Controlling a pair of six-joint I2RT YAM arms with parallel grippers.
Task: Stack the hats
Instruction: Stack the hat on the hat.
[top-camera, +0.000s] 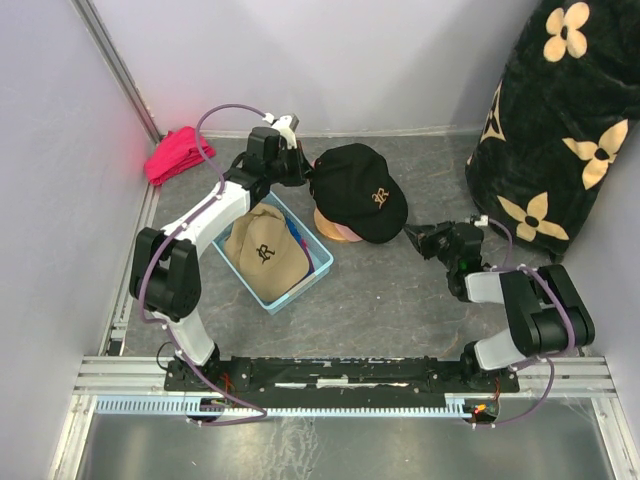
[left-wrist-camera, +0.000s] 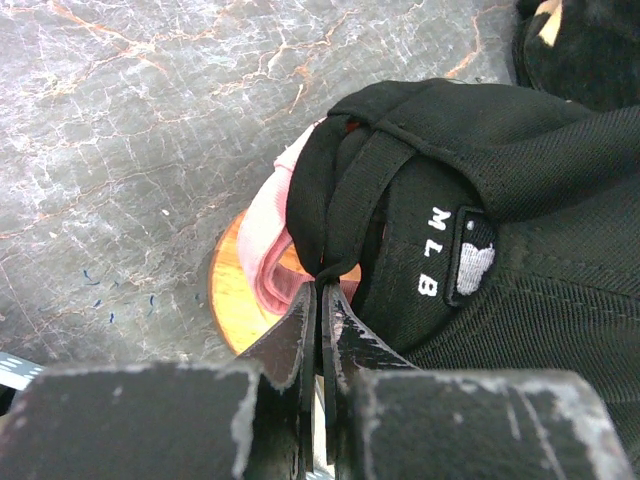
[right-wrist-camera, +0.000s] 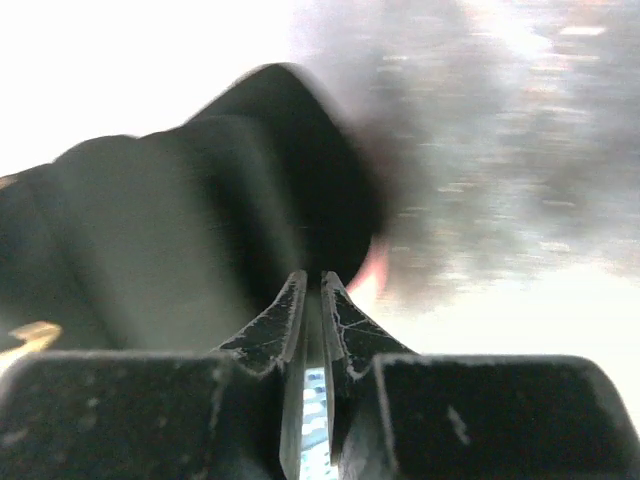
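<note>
A black hat (top-camera: 355, 185) with a gold logo lies over a light pink hat (top-camera: 335, 232) on a round wooden stand (left-wrist-camera: 235, 290). My left gripper (top-camera: 305, 175) is shut on the black hat's back strap (left-wrist-camera: 335, 210), right at the fingertips (left-wrist-camera: 322, 285). In the left wrist view the pink hat (left-wrist-camera: 262, 235) shows under the strap. My right gripper (top-camera: 418, 238) sits at the brim's right edge. Its jaws (right-wrist-camera: 312, 280) are nearly together, just short of the dark brim (right-wrist-camera: 200, 220). A tan hat (top-camera: 265, 255) rests in a blue basket (top-camera: 300, 285).
A red-pink cloth bundle (top-camera: 175, 155) lies in the back left corner. A black blanket with cream flowers (top-camera: 560, 120) fills the back right. Blue fabric (top-camera: 298, 240) peeks out beside the tan hat in the basket. Walls close the back and left sides.
</note>
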